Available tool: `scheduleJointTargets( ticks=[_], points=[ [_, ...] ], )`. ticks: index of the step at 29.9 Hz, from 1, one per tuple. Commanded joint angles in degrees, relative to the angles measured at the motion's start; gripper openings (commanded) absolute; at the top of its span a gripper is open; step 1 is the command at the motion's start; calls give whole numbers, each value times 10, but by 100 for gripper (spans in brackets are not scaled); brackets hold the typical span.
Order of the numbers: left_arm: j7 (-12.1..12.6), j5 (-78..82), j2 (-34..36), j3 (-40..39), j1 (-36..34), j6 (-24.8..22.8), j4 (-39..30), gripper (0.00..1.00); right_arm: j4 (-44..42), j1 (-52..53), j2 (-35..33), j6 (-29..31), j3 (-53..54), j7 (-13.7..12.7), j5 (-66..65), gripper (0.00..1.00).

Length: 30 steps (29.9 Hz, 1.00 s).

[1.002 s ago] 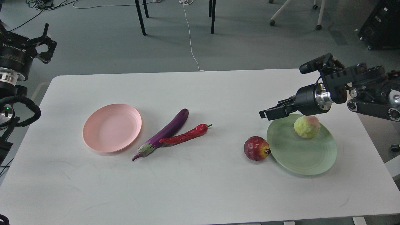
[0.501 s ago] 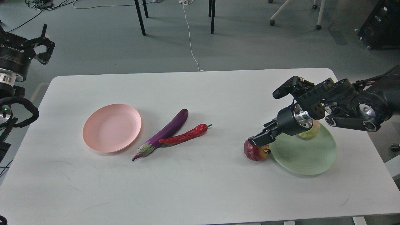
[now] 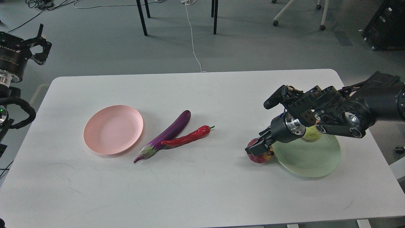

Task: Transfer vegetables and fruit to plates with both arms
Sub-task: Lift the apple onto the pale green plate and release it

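Head view: the right gripper (image 3: pixel 258 147) is down over the pomegranate (image 3: pixel 258 156), fingers straddling it, can't tell if it's actually gripped; pomegranate sits on the table (image 3: pixel 202 190) touching the green plate (image 3: pixel 308 156) at its 9 o'clock; yellow-green fruit (image 3: pixel 311 134) at the plate's 12; eggplant (image 3: pixel 166 135) and chili (image 3: pixel 187 137) touching, at 3 o'clock of the pink plate (image 3: pixel 113 129); left gripper (image 3: pixel 39 47) off the table's far left, fingers spread.

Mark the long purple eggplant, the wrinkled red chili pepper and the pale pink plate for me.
long purple eggplant (image 3: pixel 171 131), head view, mid-body.
wrinkled red chili pepper (image 3: pixel 186 138), head view, mid-body.
pale pink plate (image 3: pixel 113 129), head view, bare centre.
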Motion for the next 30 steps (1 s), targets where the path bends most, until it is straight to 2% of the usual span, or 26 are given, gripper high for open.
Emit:
scheduleJointTargets(
  ticks=[1,3,7,9,13,18,24,30],
  points=[
    [-1,-1,4,-1,0,0,0,98,1,-2,-1,0,-9,0,0,82],
    [-1,-2,6,-4,-2,0,0,98,1,-2,-4,-4,-4,0,1,72],
    [-1,-3,6,-1,-16,0,0,98,6,-1,-5,-40,19,0,8,34],
    [-1,-3,6,-1,-17,0,0,98,6,-1,-5,-64,31,0,10,26],
    [-1,-3,5,0,-17,0,0,98,6,9,-16,-105,45,0,15,26],
    [-1,-3,7,0,-17,0,0,98,11,33,-65,-102,20,0,6,26],
    [-1,-3,12,0,-18,0,0,98,57,37,-133,-91,-23,0,-10,26],
    [0,-7,30,-6,-34,0,0,98,66,38,-169,-83,-42,0,-45,27]
  ],
)
